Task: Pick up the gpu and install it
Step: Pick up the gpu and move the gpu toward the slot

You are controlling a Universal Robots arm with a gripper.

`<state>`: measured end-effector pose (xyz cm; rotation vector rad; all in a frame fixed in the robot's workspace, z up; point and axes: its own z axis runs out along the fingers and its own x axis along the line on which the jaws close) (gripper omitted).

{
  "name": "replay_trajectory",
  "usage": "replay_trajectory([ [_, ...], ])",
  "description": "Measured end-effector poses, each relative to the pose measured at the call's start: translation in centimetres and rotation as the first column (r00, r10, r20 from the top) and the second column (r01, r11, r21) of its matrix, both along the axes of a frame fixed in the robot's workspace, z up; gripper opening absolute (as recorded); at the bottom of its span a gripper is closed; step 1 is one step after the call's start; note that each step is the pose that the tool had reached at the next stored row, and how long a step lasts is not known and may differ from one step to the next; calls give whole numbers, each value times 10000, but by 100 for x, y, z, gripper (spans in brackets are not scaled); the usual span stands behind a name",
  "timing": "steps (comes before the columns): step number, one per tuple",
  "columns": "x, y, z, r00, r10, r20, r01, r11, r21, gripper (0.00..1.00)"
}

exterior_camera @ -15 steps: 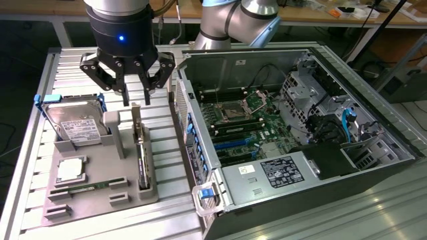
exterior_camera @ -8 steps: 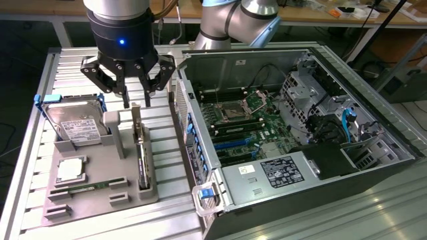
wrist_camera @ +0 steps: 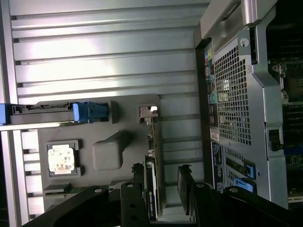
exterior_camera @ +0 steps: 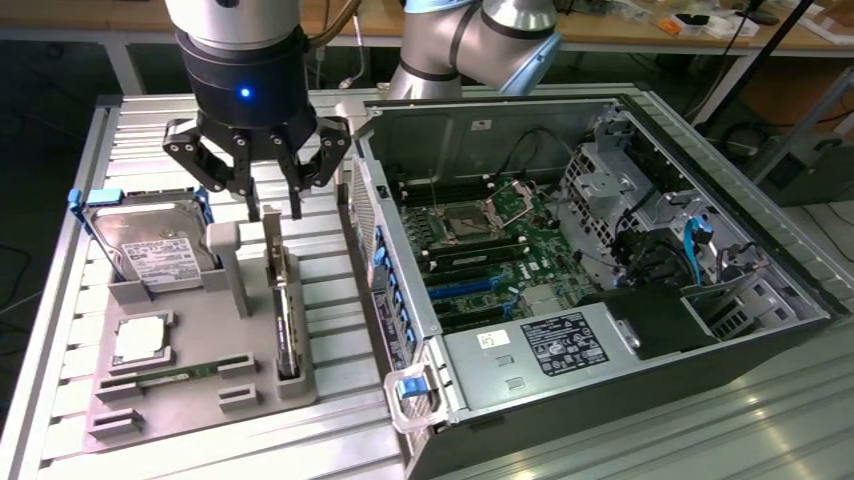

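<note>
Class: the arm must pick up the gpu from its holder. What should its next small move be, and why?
Probably a short straight descent. The open gripper hovers just above the gpu, which stands on edge in the grey holder. In the wrist view the card lies between the fingers, so lowering should set them on either side of it.

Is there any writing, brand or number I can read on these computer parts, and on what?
No text here can be read.
The white label on the silver hard drive: print too small to read.
The dark label on the grey power supply box: too small to read.
The small white sticker beside that label: too small to read.
</note>
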<state>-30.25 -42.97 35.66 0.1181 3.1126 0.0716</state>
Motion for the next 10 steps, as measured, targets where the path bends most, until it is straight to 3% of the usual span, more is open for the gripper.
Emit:
replay_trajectory([
  [8,0,-5,-30,10000,1,1,-1,10000,2,42],
  [10,0,-37,-85,10000,0,1,0,10000,2,42],
])
